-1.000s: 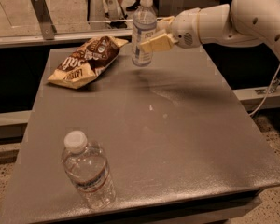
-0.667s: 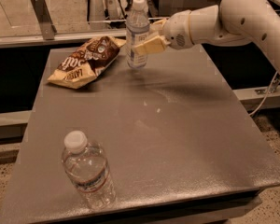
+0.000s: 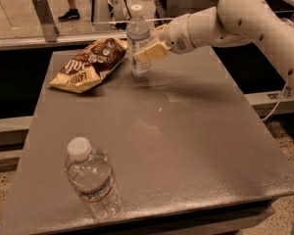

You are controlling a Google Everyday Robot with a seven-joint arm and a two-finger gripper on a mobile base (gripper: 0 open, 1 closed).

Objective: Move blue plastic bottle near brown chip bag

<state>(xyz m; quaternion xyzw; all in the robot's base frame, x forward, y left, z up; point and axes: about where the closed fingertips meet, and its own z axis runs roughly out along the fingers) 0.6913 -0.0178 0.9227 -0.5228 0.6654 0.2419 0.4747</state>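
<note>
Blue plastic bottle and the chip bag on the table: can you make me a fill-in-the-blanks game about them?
1. The gripper is shut on the blue plastic bottle, which has a ____ cap.
2. In the camera view, the brown chip bag lies flat on the table to the ____ of that bottle.
3. Counting the squat clear bottle near the front edge, the picture shows ____ bottles.

Missing words: white; left; two.

Likely robot lab: grey table (image 3: 186, 146), metal rail (image 3: 19, 39); hand (image 3: 146, 51) grips blue plastic bottle (image 3: 137, 35), far edge.
</note>
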